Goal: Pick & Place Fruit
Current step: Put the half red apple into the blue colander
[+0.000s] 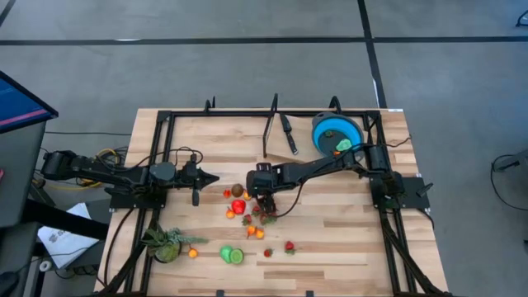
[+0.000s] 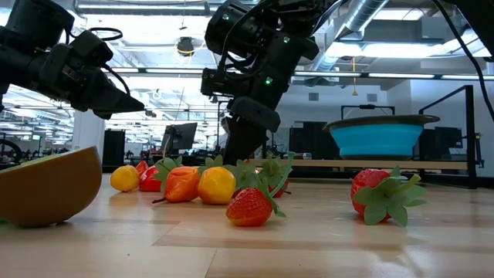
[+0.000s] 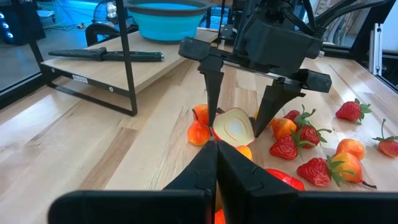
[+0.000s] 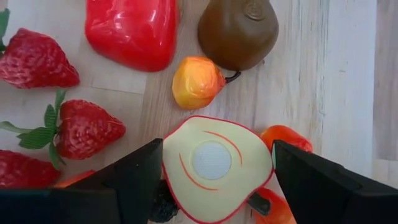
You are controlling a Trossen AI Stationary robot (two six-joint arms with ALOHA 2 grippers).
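Right gripper (image 1: 262, 200) lowered at table centre, wrist vertical, fingers closed on a cut fruit half; left gripper (image 1: 211, 178) hovers level beside it, fingers closed together.

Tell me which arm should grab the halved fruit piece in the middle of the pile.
Right. The right gripper already sits over the pile with its fingers closed on the cut fruit half. The left gripper hangs beside the pile, fingers shut, and would have to open and move across first.

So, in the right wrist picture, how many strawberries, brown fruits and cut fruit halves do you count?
Strawberries: 3
Brown fruit: 1
Cut fruit half: 1
Total: 5
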